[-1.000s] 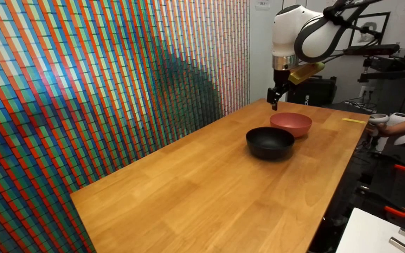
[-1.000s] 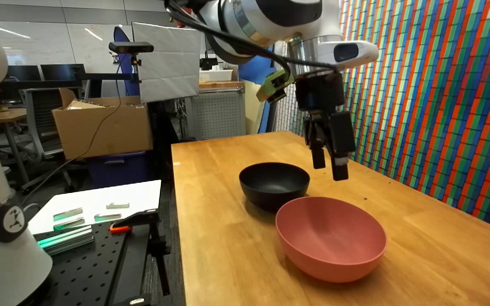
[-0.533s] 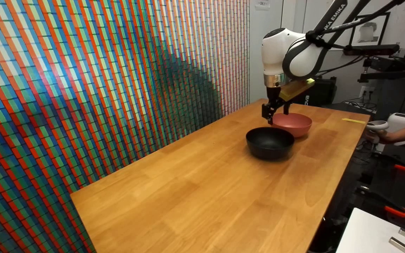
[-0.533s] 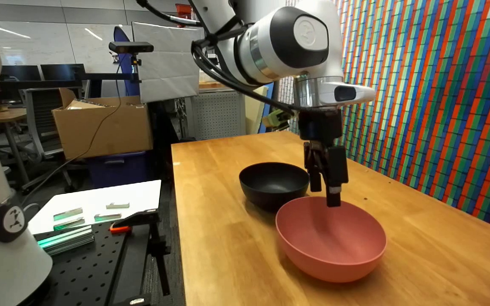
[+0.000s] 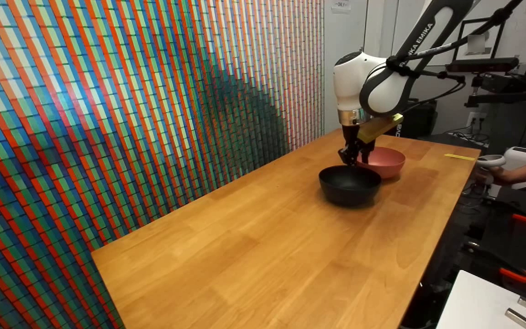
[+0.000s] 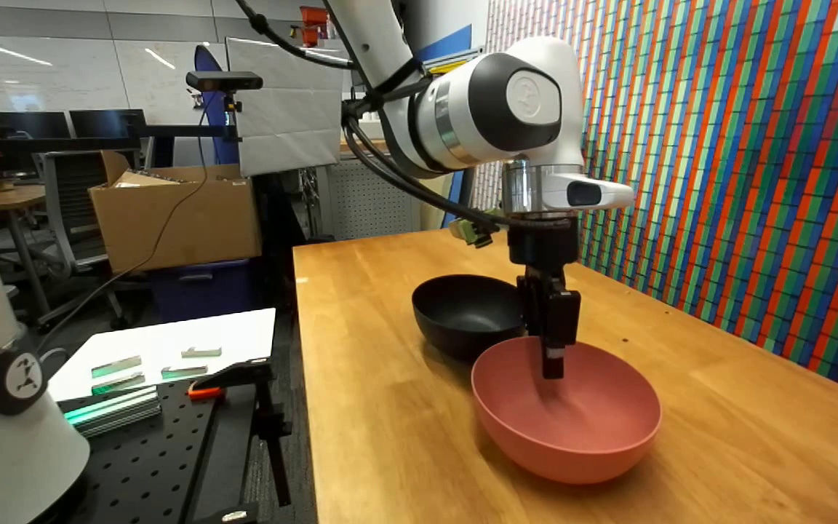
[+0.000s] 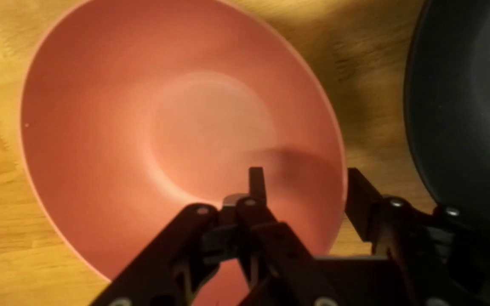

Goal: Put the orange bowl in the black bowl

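- We're seeing the orange bowl (image 6: 568, 422) sitting upright on the bench (image 6: 375, 407), just beside the black bowl (image 6: 463, 316), which is also standing upright.
- In the wrist view, some bench is showing between the two rims.
- Our gripper (image 7: 306, 187) is pointing down, spread, straddling the orange bowl's rim: one finger (image 7: 257, 185) is hanging inside, the other outside on the black bowl's side.
- We're not able to tell if either is touching the rim.
- A yellow strip (image 5: 459, 156) is lying by the bench's edge.
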Available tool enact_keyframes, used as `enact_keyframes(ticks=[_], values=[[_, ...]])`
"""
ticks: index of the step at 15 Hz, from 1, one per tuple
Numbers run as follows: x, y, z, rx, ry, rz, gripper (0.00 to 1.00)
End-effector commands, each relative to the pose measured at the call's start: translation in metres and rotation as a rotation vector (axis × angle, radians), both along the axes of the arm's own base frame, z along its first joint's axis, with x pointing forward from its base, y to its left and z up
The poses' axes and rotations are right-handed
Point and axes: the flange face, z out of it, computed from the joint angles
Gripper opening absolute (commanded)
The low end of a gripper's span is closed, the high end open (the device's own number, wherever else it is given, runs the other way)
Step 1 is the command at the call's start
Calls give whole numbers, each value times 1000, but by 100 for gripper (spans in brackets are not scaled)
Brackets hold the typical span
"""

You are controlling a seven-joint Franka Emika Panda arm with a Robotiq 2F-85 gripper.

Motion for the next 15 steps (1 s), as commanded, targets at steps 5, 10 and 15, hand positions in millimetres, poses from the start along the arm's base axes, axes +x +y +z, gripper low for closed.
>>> enact_keyframes(ticks=[5, 10, 15], values=[[15, -11, 12, 4, -9, -58, 2], [19, -18, 34, 54, -15, -90, 5], [16, 11, 101, 161, -74, -30, 5]])
